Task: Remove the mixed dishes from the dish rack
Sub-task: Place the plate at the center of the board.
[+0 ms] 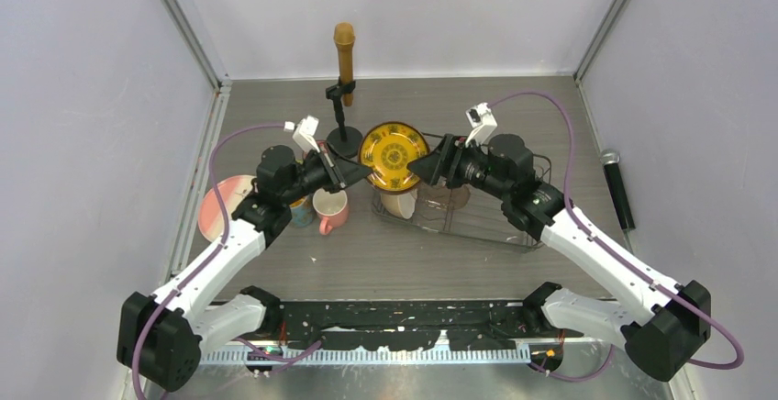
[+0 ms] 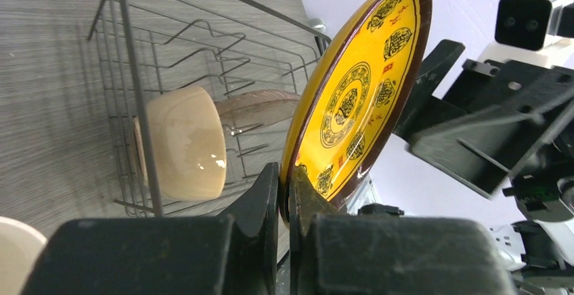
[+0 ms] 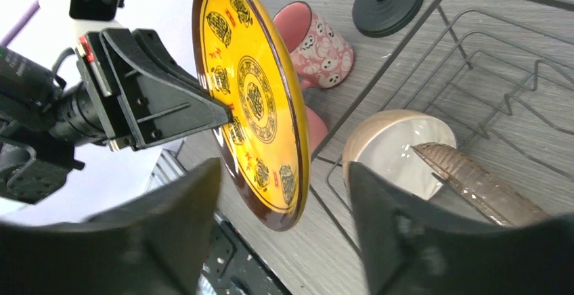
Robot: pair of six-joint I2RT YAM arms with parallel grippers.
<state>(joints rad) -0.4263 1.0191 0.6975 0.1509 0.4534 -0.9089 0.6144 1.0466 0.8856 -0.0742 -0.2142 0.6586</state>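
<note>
yellow patterned plate: off the table, held tilted on edge in the air at the left end of the dish rack, between the two grippers.
left gripper: clamped on the plate's rim, one finger on each face of the edge.
right gripper: fingers spread wide; the plate's far edge sits in the gap between them, and no contact with either finger shows.
dish rack: black wire basket on the table, right of centre, in front of the right arm.
cream bowl: lying on its side inside the rack at its left end, just below the raised plate.
brownish bowl: in the rack just beside the cream bowl, leaning among the prongs.
pink mug: upright on the table outside the rack, to its left.
second mug: just beside the pink mug, partly under the left arm; it is light blue with some yellow-orange.
pink-and-cream plate: flat on the table at the far left, partly hidden by the left arm.
microphone stand: upright on the table behind the raised plate.
</note>
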